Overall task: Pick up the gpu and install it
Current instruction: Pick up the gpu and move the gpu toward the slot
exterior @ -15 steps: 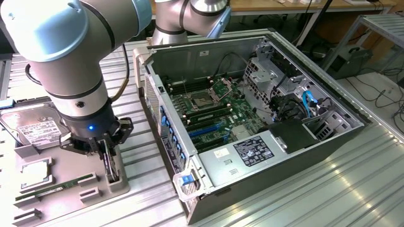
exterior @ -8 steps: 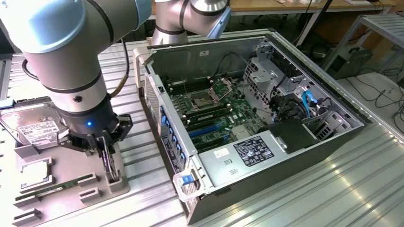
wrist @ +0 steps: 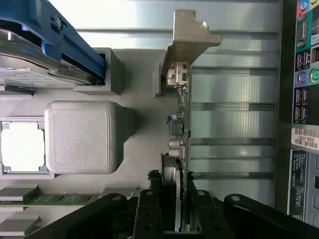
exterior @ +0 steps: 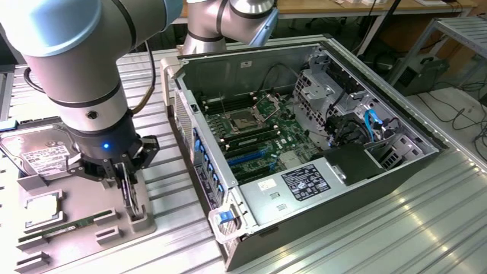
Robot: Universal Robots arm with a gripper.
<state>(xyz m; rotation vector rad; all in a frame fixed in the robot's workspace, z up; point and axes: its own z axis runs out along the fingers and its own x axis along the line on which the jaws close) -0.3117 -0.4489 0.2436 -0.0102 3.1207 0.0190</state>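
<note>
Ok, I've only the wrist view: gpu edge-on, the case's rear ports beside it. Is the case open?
Observer: Yes, the case lies on its side, panel off, motherboard exposed.
Operator: Is the gpu clear of its stand?
Observer: No, the gpu sits low in the stand on the tray, the gripper closed on it.
Operator: Blue slots free?
Observer: The blue slots look vacant.

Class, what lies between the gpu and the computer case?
Only bare slatted table separates the gpu from the case. Both the exterior and wrist views show this.
</note>
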